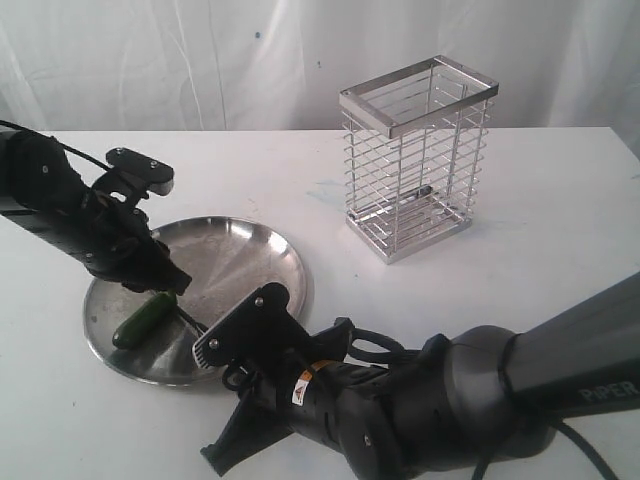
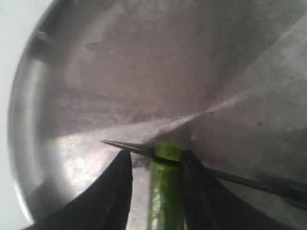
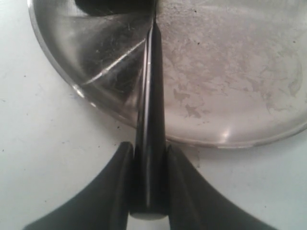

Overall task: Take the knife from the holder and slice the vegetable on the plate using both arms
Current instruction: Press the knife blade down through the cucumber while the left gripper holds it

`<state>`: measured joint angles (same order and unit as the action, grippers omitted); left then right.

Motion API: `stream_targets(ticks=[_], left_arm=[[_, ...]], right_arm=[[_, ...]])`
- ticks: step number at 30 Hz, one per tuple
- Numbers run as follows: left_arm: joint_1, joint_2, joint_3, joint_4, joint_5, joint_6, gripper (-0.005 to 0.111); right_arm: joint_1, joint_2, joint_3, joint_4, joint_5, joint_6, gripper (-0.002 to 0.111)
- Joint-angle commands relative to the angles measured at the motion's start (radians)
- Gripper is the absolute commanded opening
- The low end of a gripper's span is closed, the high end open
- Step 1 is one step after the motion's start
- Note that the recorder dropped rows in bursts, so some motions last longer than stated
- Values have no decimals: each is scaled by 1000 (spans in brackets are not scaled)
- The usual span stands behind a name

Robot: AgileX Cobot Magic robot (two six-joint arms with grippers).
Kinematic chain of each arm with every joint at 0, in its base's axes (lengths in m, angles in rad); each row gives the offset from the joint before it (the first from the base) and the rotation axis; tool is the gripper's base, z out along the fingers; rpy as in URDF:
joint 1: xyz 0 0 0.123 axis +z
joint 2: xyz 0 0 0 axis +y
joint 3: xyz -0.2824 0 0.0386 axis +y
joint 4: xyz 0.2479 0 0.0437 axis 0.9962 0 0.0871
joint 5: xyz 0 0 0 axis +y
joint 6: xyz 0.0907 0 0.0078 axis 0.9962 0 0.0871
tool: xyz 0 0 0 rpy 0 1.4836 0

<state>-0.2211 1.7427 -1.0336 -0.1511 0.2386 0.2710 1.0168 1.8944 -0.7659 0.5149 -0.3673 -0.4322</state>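
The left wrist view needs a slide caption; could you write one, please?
Left claw grips the cucumber while the knife slices its end over the steel plate.

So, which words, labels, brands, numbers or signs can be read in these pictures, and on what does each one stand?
"PiPER": pale letters on the right arm, cut off by the picture's edge.
Warning sticker on the same arm: a triangle sign in red and white; its print is too small to read.
The plate, basket and knife carry no readable text.

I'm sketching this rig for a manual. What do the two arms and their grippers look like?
Both arms are black. The right arm is bulky, with pale "PIPER" lettering, a grey ribbed plate, a red-and-white warning sticker and black cables. The left arm is slimmer, trailing a thin cable. The fingers are black, curved and tapering.
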Motion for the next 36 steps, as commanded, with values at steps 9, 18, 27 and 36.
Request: stream_targets(ticks=[9, 18, 27, 36], left_arm=[[-47, 14, 73, -14, 8, 44, 39], [-47, 35, 102, -14, -95, 44, 39], [-10, -61, 102, 10, -64, 44, 39], [12, -67, 123, 12, -7, 44, 39]], right_arm=[[-1, 3, -4, -11, 5, -8, 0], [-1, 3, -4, -11, 7, -8, 0], [-1, 3, -4, -11, 11, -8, 0], [-1, 3, -4, -11, 11, -8, 0]])
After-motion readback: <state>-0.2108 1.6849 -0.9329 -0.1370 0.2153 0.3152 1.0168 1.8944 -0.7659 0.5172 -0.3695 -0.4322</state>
